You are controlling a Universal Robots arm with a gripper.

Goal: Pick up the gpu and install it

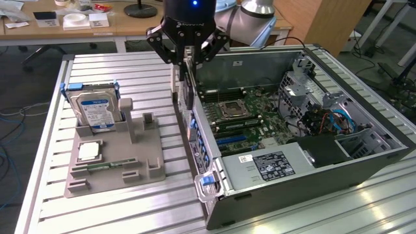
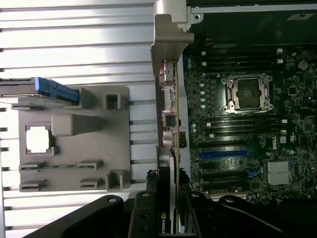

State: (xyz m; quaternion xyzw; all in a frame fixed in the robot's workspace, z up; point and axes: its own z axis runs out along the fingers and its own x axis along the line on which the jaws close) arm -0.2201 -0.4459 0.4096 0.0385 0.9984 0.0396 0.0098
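Upper edge of gpu point(image 1: 187, 92) hidden inside gripper point(image 1: 188, 61). Arm point(image 1: 188, 12) cut off at exterior view's top edge. Print on hard drive point(image 1: 96, 109) label too small to read.

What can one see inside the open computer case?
Inside the computer case lies a green motherboard with a processor socket and a blue slot, beside a power supply and blue cables. What lies under the power supply is covered.

Arm: 1 grey Universal Robots arm point(image 1: 248, 18) enters at the top of the exterior view, wrist pointing straight down.
Gripper: black 2-finger gripper point(image 1: 188, 59) hangs vertical, its linkages splayed to either side.
Fingers: the fingers point(image 2: 142, 218) stand part-way closed, clamped on both faces of the gpu point(image 1: 186, 84), which is held upright and edge-on.
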